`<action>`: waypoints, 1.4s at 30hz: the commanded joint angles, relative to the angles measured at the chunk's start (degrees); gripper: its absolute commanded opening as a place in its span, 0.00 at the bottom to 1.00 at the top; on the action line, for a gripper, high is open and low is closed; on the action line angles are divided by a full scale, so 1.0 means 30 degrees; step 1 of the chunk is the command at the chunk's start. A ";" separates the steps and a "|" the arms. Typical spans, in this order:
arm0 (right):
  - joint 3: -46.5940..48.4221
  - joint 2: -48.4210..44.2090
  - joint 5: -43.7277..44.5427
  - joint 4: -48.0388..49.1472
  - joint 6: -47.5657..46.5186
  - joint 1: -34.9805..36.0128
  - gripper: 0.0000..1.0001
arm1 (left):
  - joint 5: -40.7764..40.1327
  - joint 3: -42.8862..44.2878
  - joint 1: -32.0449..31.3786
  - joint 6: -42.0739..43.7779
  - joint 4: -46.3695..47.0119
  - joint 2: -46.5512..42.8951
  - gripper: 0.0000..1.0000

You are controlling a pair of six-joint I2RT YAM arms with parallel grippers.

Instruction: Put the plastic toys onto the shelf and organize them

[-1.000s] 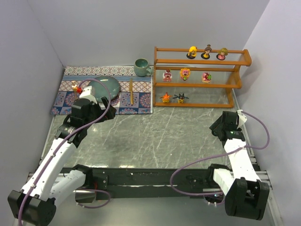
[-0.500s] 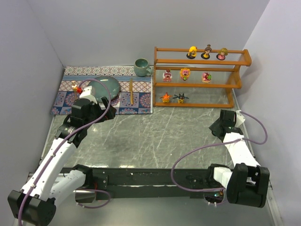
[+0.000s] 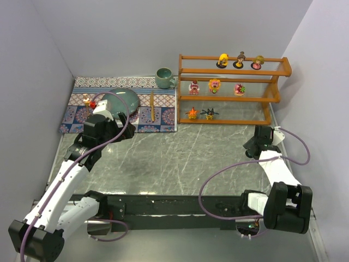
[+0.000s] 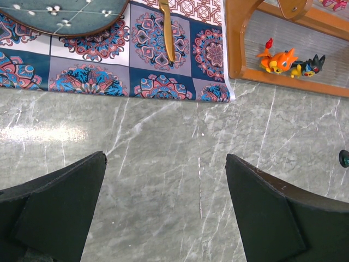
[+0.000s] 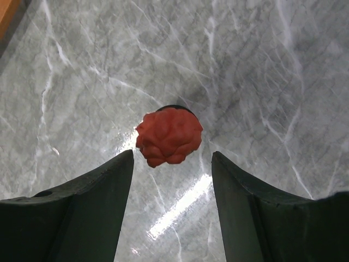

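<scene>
The shelf (image 3: 229,98) stands at the back right. It holds three toys on the top tier (image 3: 239,60), two pink and red ones with a yellow-orange one between them on the middle tier (image 3: 214,85), and an orange one (image 3: 192,113) and a dark spiky one (image 3: 209,113) on the bottom tier. A red lumpy toy (image 5: 169,136) on a dark base stands on the marble just ahead of my right gripper (image 5: 172,159), which is open and low over the table (image 3: 254,144). My left gripper (image 4: 164,158) is open and empty above the marble by the mat (image 3: 104,117). A small red and yellow toy (image 3: 90,102) sits on the mat.
A patterned mat (image 3: 82,117) at the back left carries a teal plate (image 3: 126,99) and a slim wooden utensil (image 3: 152,106). A teal mug (image 3: 163,77) stands behind it. Walls close in on the left, the back and the right.
My right gripper has swung a little toward the shelf and the right arm's elbow has moved forward. The left arm has barely moved.
</scene>
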 commanded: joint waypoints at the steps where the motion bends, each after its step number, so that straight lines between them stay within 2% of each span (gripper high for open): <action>1: 0.0909 0.0496 0.0970 0.0913 0.0347 -0.0086 0.66 | -0.0300 0.0028 -0.0086 0.0267 0.0173 -0.0121 0.97; 6: 0.0939 0.0967 0.0912 0.1088 0.0463 -0.0057 0.65 | -0.0300 -0.0001 -0.0086 0.0296 0.0172 -0.0092 0.97; 8: 0.0851 0.0967 0.0971 0.1118 0.0464 -0.0087 0.61 | -0.0300 -0.0001 -0.0116 0.0296 0.0202 -0.0092 0.97; 9: 0.0822 0.0938 0.1087 0.1118 0.0406 -0.0086 0.56 | -0.0271 -0.0001 -0.0116 0.0296 0.0202 -0.0092 0.97; 14: 0.0851 0.0616 0.1207 0.0885 0.0113 -0.0086 0.43 | -0.0300 -0.0001 -0.0116 0.0267 0.0201 -0.0150 0.97; 17: 0.1055 0.0177 0.0913 0.0709 -0.0587 0.0060 0.30 | -0.0329 -0.0001 -0.0116 0.0325 0.0173 -0.0121 0.97; 20: 0.1436 -0.0263 0.0679 0.0300 -0.1204 0.0352 0.26 | -0.0329 -0.0001 -0.0116 0.0296 0.0201 -0.0180 0.97; 24: 0.1700 -0.0760 0.0708 -0.0492 -0.1938 0.0792 0.28 | -0.0417 -0.0031 -0.0116 0.0325 0.0202 -0.0209 0.97; 25: 0.1613 -0.0878 0.0621 -0.0580 -0.1938 0.0792 0.32 | -0.0388 -0.0031 -0.0116 0.0267 0.0202 -0.0180 0.97; 26: 0.1526 -0.1024 0.0765 -0.0871 -0.1851 0.0792 0.42 | -0.0359 -0.0031 -0.0116 0.0296 0.0231 -0.0151 0.97; 29: 0.1320 -0.1260 0.0942 -0.1224 -0.1734 0.0763 0.57 | -0.0329 -0.0089 -0.0116 0.0296 0.0260 -0.0238 0.97; 42: 0.1086 -0.0440 0.1909 -0.0319 0.0552 0.0705 0.64 | -0.0505 -0.0089 -0.0262 0.0325 0.0231 -0.0414 0.97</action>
